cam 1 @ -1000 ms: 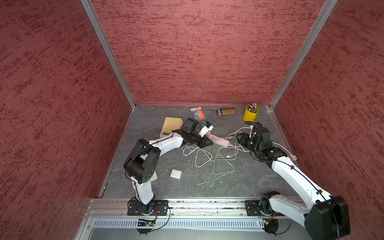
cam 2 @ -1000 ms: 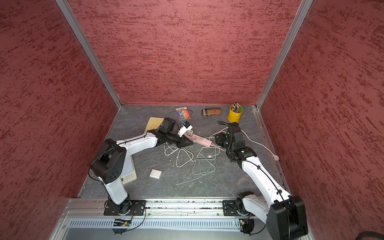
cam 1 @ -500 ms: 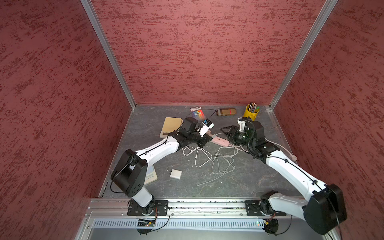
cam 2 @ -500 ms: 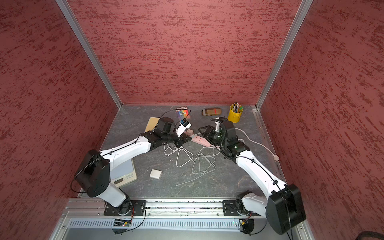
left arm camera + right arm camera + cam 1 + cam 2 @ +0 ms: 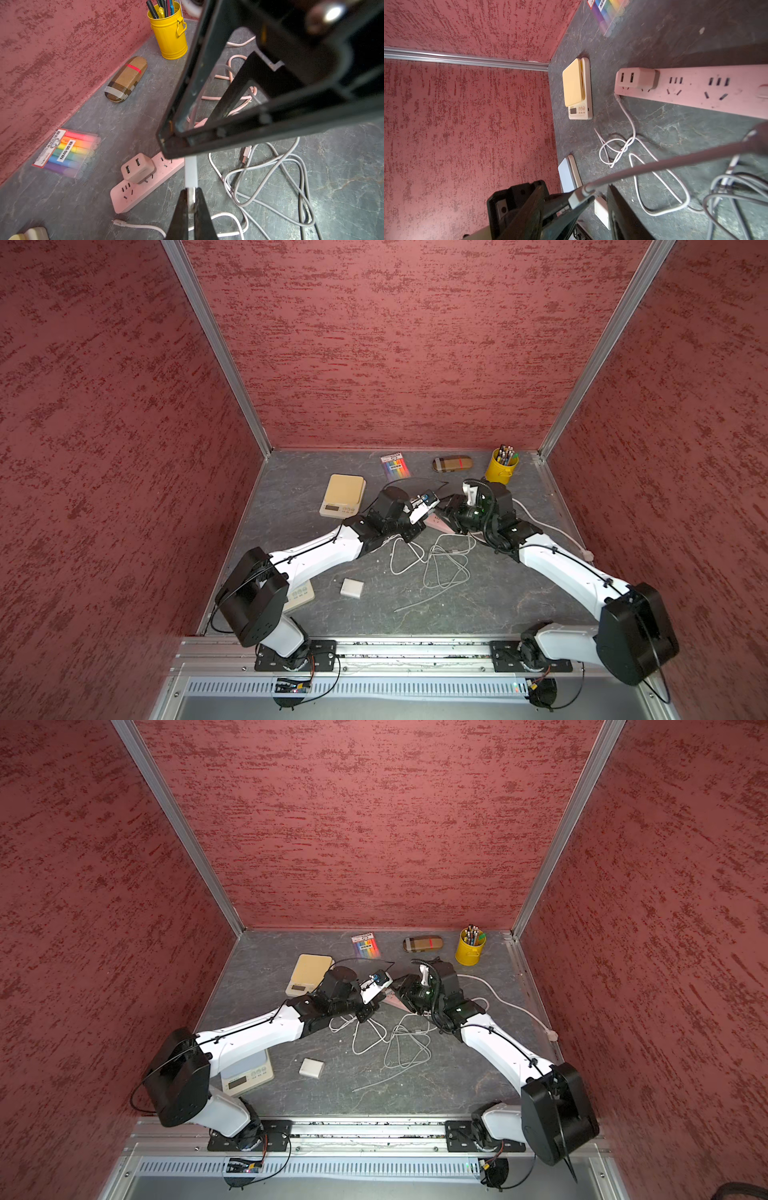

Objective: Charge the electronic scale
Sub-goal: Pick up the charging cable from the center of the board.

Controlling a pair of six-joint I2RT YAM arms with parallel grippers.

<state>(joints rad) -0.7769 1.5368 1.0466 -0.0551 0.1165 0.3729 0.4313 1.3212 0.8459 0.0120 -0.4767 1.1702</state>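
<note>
Nearest me, one electronic scale [image 5: 249, 1077] is lying half under my left arm on the counter [image 5: 457, 614], with no cable showing at it. Just past the loose grey cables [image 5: 440, 568], my left hand [image 5: 190, 195] is pinching a white plug [image 5: 191, 172] held off the counter. My right hand [image 5: 444, 510] is facing it, jaws standing apart around that lead, not clamped as far as I can tell. Beyond, the USB adapter [image 5: 138, 168] is sitting in the pink power strip [image 5: 124, 199], ports empty. Farthest, the tan scale [image 5: 343, 493] is lying unconnected, so I am judging both plug-ins undone.
</note>
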